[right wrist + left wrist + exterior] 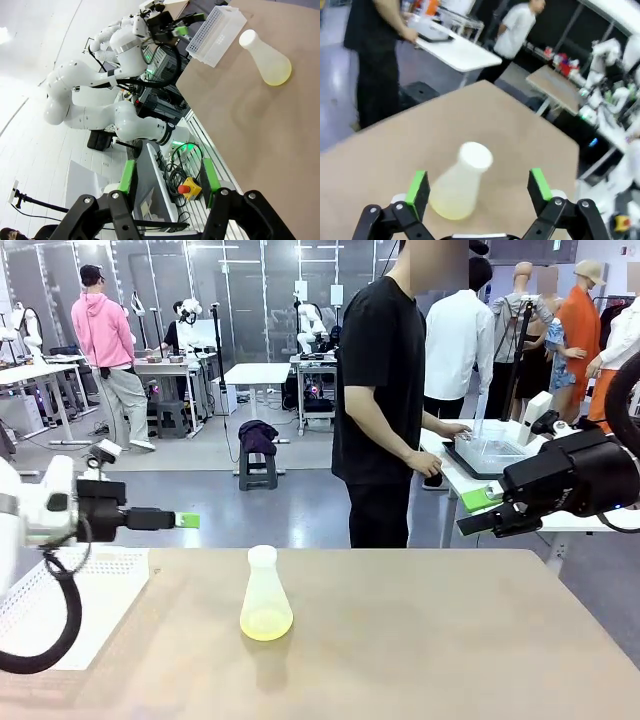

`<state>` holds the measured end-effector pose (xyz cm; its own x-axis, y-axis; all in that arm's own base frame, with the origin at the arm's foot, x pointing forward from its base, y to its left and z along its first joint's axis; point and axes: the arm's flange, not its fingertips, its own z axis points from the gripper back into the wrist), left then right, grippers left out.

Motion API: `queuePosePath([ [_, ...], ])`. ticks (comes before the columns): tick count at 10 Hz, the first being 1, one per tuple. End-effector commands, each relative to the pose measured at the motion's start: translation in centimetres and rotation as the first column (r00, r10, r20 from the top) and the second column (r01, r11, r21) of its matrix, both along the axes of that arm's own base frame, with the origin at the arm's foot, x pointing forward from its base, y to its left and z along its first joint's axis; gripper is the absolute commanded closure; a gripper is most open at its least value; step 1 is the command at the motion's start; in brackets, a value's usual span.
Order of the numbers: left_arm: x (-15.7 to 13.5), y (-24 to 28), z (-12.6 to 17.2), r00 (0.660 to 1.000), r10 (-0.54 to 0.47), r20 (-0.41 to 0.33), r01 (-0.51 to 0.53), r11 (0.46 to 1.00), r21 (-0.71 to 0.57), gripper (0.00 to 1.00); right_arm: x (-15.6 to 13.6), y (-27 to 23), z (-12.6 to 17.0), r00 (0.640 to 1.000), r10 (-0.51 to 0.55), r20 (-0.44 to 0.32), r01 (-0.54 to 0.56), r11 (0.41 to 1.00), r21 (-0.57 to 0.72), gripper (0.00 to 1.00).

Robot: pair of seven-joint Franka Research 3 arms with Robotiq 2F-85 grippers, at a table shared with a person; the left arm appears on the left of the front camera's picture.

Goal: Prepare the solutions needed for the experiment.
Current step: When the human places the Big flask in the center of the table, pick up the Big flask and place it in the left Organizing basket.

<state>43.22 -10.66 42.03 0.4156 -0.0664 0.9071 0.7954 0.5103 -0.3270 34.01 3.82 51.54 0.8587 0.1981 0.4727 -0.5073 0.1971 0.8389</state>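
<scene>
Item: one translucent, matte plastic conical flask (266, 596), narrow-necked and wide-based, standing upright on the smooth tan desk (420, 640) and holding the solutions (266, 623) as a thin yellow-green layer. It is sitting just ahead of the left hand (479, 189), whose green-padded fingers are gaping fully apart and gripping nothing. The right hand (167, 177) is hovering well off to the flask's side, part-open and empty, with a perforated white tray (216, 34) beyond the flask and a grey-floored lab room behind.

The left arm (40, 515) comes in from the left edge with its wrist level, and the left gripper (479, 192) points toward the middle, held above the table with its fingers (418, 189) spread wide and nothing between them. The right arm (570, 475) reaches in from the right edge, raised. The right gripper (167, 179) has its fingers (127, 176) partly apart, empty.
</scene>
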Motion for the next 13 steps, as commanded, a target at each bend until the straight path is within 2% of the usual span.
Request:
queuePosePath([
  [1,3.3,-2.4,-3.6,0.968,0.004,0.251,-0.034,0.993,0.117,0.00,0.3,0.0,0.1,1.000,0.010,0.014,-0.010,1.000,0.009,0.36],
  [2,3.7,-2.7,-4.8,0.950,-0.019,0.312,-0.032,0.987,0.155,0.00,0.3,0.0,0.1,1.000,0.010,0.014,-0.010,1.000,0.009,0.36],
  [3,3.8,-3.2,-5.6,0.944,-0.096,0.317,0.048,0.987,0.155,0.00,0.3,0.0,0.1,1.000,0.010,0.014,-0.010,1.000,0.009,0.36],
  [4,4.1,-3.0,-5.8,0.956,-0.081,0.284,0.052,0.992,0.111,0.00,0.3,0.0,0.1,1.000,0.010,0.014,-0.010,1.000,0.009,0.36],
  [5,3.0,-2.1,-4.2,0.958,-0.088,0.274,0.042,0.985,0.168,0.00,0.3,0.0,0.1,1.000,0.010,0.014,-0.010,1.000,0.009,0.36],
  [10,3.4,-2.1,-4.6,0.953,-0.085,0.291,0.040,0.986,0.159,0.00,0.3,0.0,0.1,1.000,0.010,0.014,-0.010,1.000,0.009,0.36],
  [11,4.8,-2.7,-6.5,0.933,-0.168,0.319,0.105,0.973,0.206,0.00,0.3,0.0,0.1,1.000,0.010,0.014,-0.010,1.000,0.009,0.36],
  [13,6.0,-2.9,-9.3,0.850,-0.364,0.379,0.273,0.922,0.275,0.00,0.3,0.0,0.1,1.000,0.010,0.014,-0.010,1.000,0.009,0.36],
])
